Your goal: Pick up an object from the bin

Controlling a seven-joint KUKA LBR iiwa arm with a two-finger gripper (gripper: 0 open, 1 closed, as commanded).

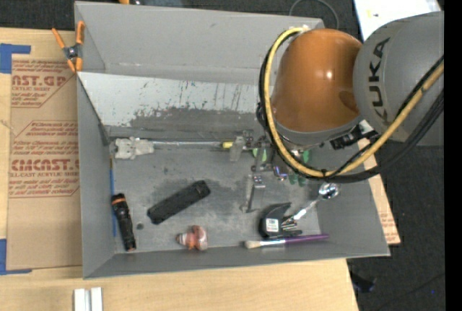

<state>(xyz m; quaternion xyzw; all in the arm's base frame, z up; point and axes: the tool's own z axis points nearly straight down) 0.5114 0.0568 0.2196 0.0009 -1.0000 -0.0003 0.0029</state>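
My gripper (254,190) hangs under the orange wrist cover, low over the bin floor right of the middle. Just below and right of it lies a small black fob with a light label and metal keys (276,224). A silver metal piece (321,195) sticks up to the right of that. A thin purple stick (290,239) runs along the front wall. A black oblong bar (179,201) lies slanted on the floor to the gripper's left. Nothing shows held in the gripper.
A long thin rod with a white end (133,148) runs along the foot of the back wall. A black tool with an orange tip (123,221) lies against the left wall. A small pinkish lump (193,237) sits near the front wall.
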